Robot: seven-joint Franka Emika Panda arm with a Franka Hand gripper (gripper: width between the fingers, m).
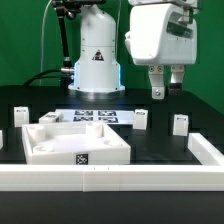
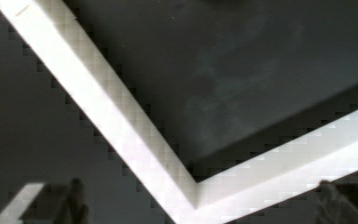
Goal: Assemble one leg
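Note:
Several small white legs stand on the black table: one (image 1: 140, 119) by the marker board, one (image 1: 181, 124) further toward the exterior view's right, and two (image 1: 48, 117) (image 1: 20, 114) at the left. My gripper (image 1: 167, 90) hangs in the air near the white rail's front right corner, touching nothing. It is open and empty. In the wrist view only the dark fingertips (image 2: 48, 205) show at the frame's edge, wide apart, and no leg is in that view.
The large flat white square panel with a raised rim (image 1: 40, 150) lies front left. The marker board (image 1: 95, 118) lies before the robot base (image 1: 97, 60). A white rail (image 1: 110, 178) borders the table's front and right; its corner (image 2: 140, 130) fills the wrist view.

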